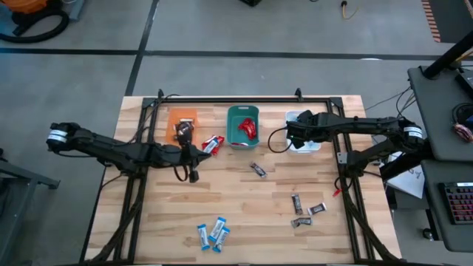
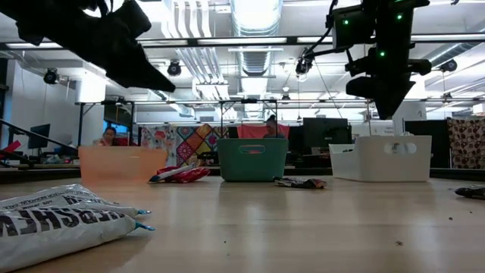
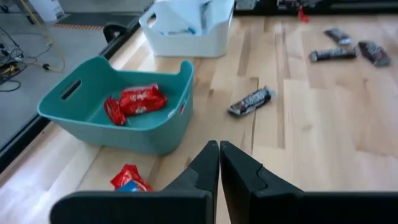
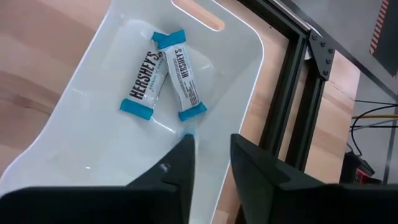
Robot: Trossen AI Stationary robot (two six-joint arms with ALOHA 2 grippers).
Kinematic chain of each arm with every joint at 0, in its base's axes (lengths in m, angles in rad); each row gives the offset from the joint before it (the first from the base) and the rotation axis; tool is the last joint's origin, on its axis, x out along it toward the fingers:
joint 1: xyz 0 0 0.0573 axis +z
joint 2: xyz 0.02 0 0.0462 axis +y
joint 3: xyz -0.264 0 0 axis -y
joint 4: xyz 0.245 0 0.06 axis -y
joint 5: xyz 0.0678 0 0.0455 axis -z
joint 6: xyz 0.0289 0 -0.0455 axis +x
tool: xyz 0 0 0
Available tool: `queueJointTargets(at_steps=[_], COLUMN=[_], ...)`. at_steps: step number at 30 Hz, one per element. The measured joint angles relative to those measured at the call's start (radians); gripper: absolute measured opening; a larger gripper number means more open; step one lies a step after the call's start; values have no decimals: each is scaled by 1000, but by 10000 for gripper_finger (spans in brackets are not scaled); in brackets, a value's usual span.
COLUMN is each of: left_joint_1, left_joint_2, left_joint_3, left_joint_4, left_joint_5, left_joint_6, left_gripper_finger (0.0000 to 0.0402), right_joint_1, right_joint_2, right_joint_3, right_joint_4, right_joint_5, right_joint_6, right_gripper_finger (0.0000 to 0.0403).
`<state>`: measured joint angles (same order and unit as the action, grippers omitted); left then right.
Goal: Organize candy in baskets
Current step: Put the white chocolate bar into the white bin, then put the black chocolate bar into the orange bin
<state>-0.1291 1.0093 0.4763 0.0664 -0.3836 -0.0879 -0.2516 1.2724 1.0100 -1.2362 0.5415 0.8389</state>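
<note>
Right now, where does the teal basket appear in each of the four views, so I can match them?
High view: teal basket at the far edge, middle of three, red candy inside.
Low view: at centre, between the orange basket and the white basket.
Left wrist view: on the left.
Right wrist view: not in it.
Shared landmark: the white basket, beside it.

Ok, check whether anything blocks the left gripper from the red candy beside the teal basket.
Nothing visible does. The left gripper, jaws shut, hangs above bare wood just short of the red candy, which lies on the table between the orange basket and the teal basket.
</note>
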Motion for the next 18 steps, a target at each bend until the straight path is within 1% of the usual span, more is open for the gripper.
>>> queueJointTargets(at_steps=[5, 10, 13, 18], left_joint_1=[0, 0, 0, 0], left_joint_2=[53, 91, 108, 133], left_joint_3=[0, 0, 0, 0], left_joint_4=[-3, -1, 0, 0], left_joint_5=[0, 0, 0, 0], left_joint_6=[-4, -11, -11, -14], left_gripper_finger=[0, 0, 0, 0], right_joint_1=[0, 0, 2, 30], right_joint_2=[0, -1, -1, -2], right_joint_3=[0, 0, 26, 116], right_joint_4=[3, 6, 6, 14], right_joint_5=[0, -3, -39, -124], right_joint_6=[6, 6, -1, -38], right_gripper_finger=[134, 164, 176, 187])
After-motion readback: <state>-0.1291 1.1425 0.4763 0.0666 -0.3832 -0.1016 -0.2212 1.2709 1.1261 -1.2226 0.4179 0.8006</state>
